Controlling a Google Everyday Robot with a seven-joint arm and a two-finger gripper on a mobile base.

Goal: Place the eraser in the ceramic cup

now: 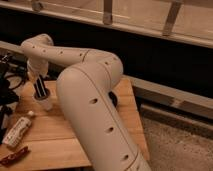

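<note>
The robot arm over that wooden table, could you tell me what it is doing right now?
The arm reaches across the wooden table with its gripper pointing at a slant down towards the white cup near the table's far left side. The dark fingers are above the cup's rim; no eraser can be made out. A small bottle and a dark red wrapper lie nearer the front left edge, untouched.
</note>
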